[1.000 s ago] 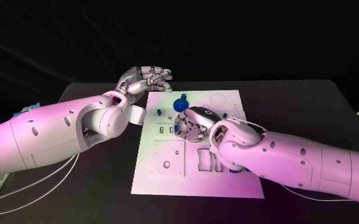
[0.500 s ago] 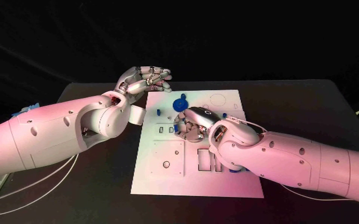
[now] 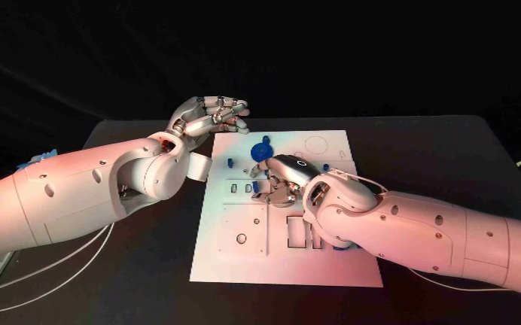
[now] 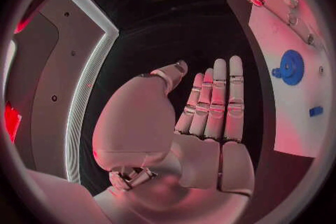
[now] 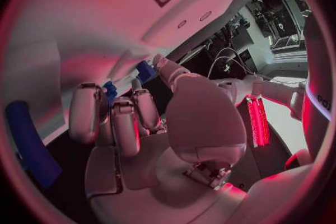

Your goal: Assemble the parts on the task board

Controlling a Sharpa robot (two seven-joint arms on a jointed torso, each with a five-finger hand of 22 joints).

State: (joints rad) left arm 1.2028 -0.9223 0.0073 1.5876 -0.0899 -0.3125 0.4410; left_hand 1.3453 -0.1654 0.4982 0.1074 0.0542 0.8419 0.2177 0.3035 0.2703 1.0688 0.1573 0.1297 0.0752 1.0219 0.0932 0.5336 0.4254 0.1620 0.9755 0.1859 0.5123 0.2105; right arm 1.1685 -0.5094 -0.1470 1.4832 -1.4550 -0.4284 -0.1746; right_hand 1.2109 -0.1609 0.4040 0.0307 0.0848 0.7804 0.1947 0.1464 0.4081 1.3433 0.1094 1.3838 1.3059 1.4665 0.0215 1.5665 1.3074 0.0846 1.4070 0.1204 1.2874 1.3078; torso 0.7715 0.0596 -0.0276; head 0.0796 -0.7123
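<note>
Head view has the right hand (image 3: 280,180) down over the middle of the task board (image 3: 239,253), fingers curled around the row of small slots. A small blue part (image 3: 255,187) peeks out at its fingertips, and the right wrist view shows a blue piece (image 5: 145,71) right at the fingertip ends plus another bit of blue (image 5: 110,91) between the fingers. I honestly can't tell if that part is truly gripped, just being pressed into the board, or already let go. So I'd call the hold unclear

Left hand (image 3: 211,116) is parked off the far left corner of the board. In the left wrist view its fingers (image 4: 213,103) are straight and side by side, palm flat, nothing in it

Other bits: a blue gear-like disc (image 3: 260,150) sits on the far part of the board, with a little blue piece (image 3: 230,162) just left of it. Another blue piece (image 3: 342,247) shows under the right forearm at the board's right edge

My take on the step: it's seating the small part into a slot. Keep the part square to the slot, push straight down, don't twist. The board isn't visibly held, so a sideways shove could slide it; bringing the left hand onto the board corner would help
</note>
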